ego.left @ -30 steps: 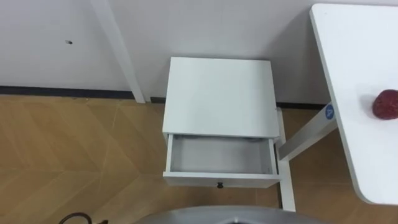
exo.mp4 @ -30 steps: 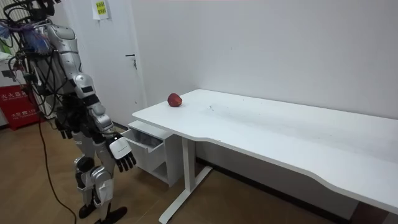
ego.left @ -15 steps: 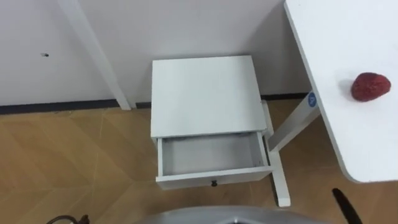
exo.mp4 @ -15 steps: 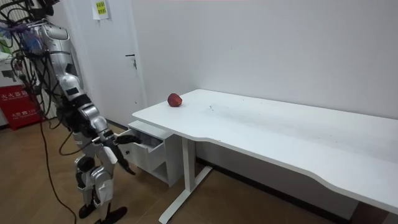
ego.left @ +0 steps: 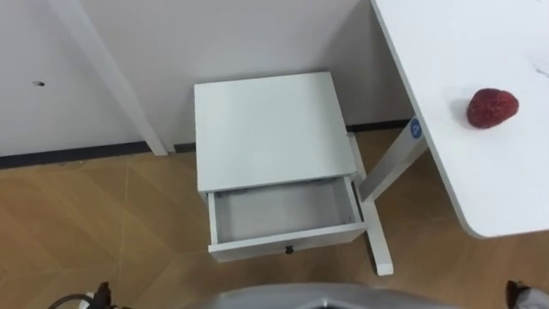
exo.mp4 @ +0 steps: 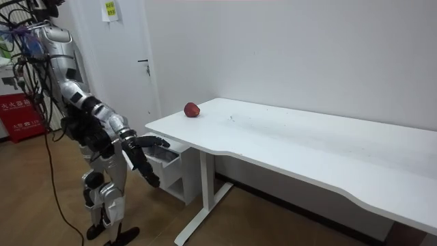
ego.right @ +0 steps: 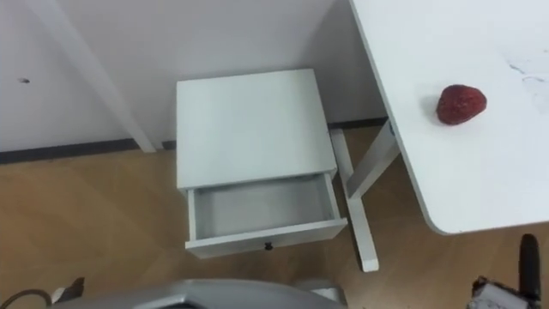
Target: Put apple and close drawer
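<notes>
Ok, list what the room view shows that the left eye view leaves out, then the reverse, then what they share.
Room view: the robot standing in front of the cabinet with one arm raised forward, a door in the wall, and the full length of the table. Left eye view: the grey inside of the drawer, its dark knob, the cabinet top. Shared: the apple on the table near its end, and the drawer pulled open.

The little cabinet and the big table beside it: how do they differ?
The cabinet is low and boxy, its drawer pulled open; the table stands higher, a wide top on slim legs. The table carries an apple; the cabinet's drawer holds nothing. Both are white.
</notes>
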You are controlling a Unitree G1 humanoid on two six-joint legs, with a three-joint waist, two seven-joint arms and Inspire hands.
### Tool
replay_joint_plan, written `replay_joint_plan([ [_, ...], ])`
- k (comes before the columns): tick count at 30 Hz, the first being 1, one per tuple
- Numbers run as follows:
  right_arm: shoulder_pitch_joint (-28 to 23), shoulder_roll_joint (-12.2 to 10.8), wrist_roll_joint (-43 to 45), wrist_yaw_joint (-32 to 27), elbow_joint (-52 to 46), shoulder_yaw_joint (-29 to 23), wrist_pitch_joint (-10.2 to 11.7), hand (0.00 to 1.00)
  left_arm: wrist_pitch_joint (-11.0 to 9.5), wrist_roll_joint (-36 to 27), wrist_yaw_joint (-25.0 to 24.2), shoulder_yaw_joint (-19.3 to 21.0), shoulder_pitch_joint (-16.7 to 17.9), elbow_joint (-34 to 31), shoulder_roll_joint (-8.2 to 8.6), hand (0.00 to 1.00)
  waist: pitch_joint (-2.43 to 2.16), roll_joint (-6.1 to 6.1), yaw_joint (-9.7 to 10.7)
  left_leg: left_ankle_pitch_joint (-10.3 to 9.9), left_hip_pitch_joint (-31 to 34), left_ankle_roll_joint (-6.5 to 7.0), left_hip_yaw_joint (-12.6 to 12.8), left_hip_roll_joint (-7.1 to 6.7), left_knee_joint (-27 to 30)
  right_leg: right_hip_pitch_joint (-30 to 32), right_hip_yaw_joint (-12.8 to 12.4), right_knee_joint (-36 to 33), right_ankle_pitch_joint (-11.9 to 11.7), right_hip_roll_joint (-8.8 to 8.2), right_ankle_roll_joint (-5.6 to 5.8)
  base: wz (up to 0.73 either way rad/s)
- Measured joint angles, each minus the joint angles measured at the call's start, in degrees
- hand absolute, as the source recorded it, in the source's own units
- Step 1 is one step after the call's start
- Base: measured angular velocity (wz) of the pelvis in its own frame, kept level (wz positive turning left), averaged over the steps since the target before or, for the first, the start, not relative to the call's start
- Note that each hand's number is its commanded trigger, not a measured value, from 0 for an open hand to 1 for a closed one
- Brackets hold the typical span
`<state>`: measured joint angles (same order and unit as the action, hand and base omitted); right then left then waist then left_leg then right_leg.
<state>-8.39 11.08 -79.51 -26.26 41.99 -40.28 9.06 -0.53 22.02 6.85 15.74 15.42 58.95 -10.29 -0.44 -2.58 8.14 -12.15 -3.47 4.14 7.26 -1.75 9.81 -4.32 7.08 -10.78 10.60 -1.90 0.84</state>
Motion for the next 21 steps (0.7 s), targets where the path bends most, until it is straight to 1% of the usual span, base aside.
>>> replay_joint_plan([
  [1,0.0,0.0,1.3,-1.3,-1.9,0.0,0.0,0.00,0.0,0.0,0.0,0.0,0.1,0.0,-0.01,0.00,-0.01,-0.01,0.2,0.0,0.1,0.00,0.0,0.00,0.0,0.2,0.0,-0.1,0.0,0.00,0.00,0.00],
  [2,-0.1,0.0,3.6,-3.6,-5.8,0.1,0.3,0.00,0.0,0.0,0.0,0.0,0.1,0.0,-0.09,0.00,0.00,-0.02,0.8,0.0,0.6,0.01,0.0,0.00,0.1,0.5,0.1,-0.1,0.0,-0.02,0.00,0.00],
  [3,-0.1,0.1,5.8,-5.2,-9.2,0.1,1.0,0.00,0.0,0.0,0.0,0.0,0.1,0.0,-0.26,0.00,0.06,-0.12,1.1,0.0,0.9,0.01,-0.1,0.00,0.2,0.8,0.1,-0.1,0.0,-0.02,0.00,0.00],
  [4,0.0,0.3,7.4,-6.2,-10.8,0.0,1.4,0.00,0.0,0.0,0.0,0.0,0.1,-0.1,-0.33,0.00,0.03,-0.29,1.1,0.0,1.0,-0.01,-0.1,0.00,0.1,0.9,0.1,-0.1,0.0,-0.02,0.00,0.00],
  [6,0.5,1.4,12.8,-10.8,-16.0,-0.7,2.1,0.00,0.0,0.1,0.0,0.0,0.5,-0.5,-0.37,0.00,0.06,-0.65,1.1,0.1,1.0,-0.02,-0.1,-0.01,0.0,1.1,0.0,-0.1,0.0,0.04,0.00,0.00],
  [7,0.6,1.5,14.6,-12.1,-17.5,-1.0,2.2,0.00,0.0,0.2,0.0,-0.1,0.4,-0.7,-0.36,0.00,0.04,-0.70,1.0,0.1,1.2,-0.02,-0.1,0.00,0.0,1.2,0.0,-0.1,0.0,0.05,0.00,0.00],
  [9,1.9,1.6,25.3,-16.7,-23.4,-0.9,3.5,0.00,0.0,0.8,0.0,-0.1,0.3,-1.7,-0.31,0.00,0.23,-0.59,0.9,0.1,1.9,-0.02,-0.2,-0.01,0.1,1.7,0.1,0.0,0.0,0.05,-0.01,0.00],
  [10,2.2,1.7,27.6,-17.5,-24.7,-0.9,3.8,0.00,0.0,0.8,0.0,-0.2,0.2,-1.7,-0.31,0.00,0.26,-0.66,0.9,0.1,1.9,-0.02,-0.2,-0.01,0.1,1.8,0.2,0.0,0.0,0.06,-0.01,0.00],
  [12,2.9,2.3,35.2,-20.4,-28.6,-0.8,4.2,0.00,0.0,0.8,0.0,-0.2,-0.5,-1.5,-0.30,0.00,0.23,-0.60,0.4,0.1,1.9,-0.05,-0.2,-0.01,0.3,1.8,0.2,0.0,0.0,0.06,-0.01,0.00],
  [13,2.9,2.6,36.4,-21.1,-29.4,-0.7,4.2,0.00,0.0,0.7,0.0,-0.3,-0.7,-1.5,-0.30,0.00,0.18,-0.45,0.1,0.1,1.9,-0.06,-0.2,-0.02,0.3,1.8,0.2,0.1,0.0,0.06,-0.01,0.00],
  [14,2.9,3.5,38.3,-22.1,-29.9,0.0,4.6,0.00,0.0,0.7,0.0,-0.4,-1.0,-1.5,-0.30,0.00,0.33,-0.70,-0.5,0.1,1.9,-0.05,-0.1,-0.02,0.3,1.8,0.2,0.1,0.0,0.05,-0.01,0.00],
  [15,3.0,4.5,40.1,-23.1,-30.1,1.0,4.6,0.00,0.0,0.7,0.0,-0.5,-1.1,-1.5,-0.31,0.00,0.34,-0.72,-0.8,0.1,1.9,-0.05,0.0,-0.02,0.3,1.8,0.2,0.1,0.0,0.05,-0.01,0.00],
  [16,3.0,4.7,41.0,-23.4,-30.7,1.3,4.5,0.00,0.0,0.7,0.0,-0.5,-1.1,-1.5,-0.31,0.00,0.37,-0.78,-0.9,0.1,1.9,-0.05,0.1,-0.02,0.3,1.9,0.0,0.1,0.0,0.05,-0.01,-0.05],
  [17,3.1,4.8,44.1,-24.0,-32.6,2.0,4.5,0.00,0.0,0.7,0.0,-0.8,-1.0,-1.5,-0.30,0.00,0.26,-0.49,-1.6,0.1,2.0,-0.05,0.3,-0.01,0.1,2.2,-0.1,0.1,0.0,0.07,0.00,-0.10],
  [18,3.2,5.1,47.4,-24.2,-34.1,3.2,4.5,0.00,0.0,0.7,0.1,-1.5,-0.7,-1.5,-0.34,0.00,0.39,-0.44,-2.1,0.1,2.0,-0.05,0.4,0.00,0.0,2.3,0.0,0.1,0.0,0.06,0.00,-0.10],
  [21,3.4,6.1,52.7,-23.6,-34.5,5.8,4.6,0.00,0.0,0.7,-0.1,-2.7,-0.5,-1.5,-0.44,0.00,0.42,-0.62,-2.3,0.1,2.0,-0.05,0.4,0.05,-0.1,2.3,0.2,0.2,0.0,0.04,0.00,0.00],
])
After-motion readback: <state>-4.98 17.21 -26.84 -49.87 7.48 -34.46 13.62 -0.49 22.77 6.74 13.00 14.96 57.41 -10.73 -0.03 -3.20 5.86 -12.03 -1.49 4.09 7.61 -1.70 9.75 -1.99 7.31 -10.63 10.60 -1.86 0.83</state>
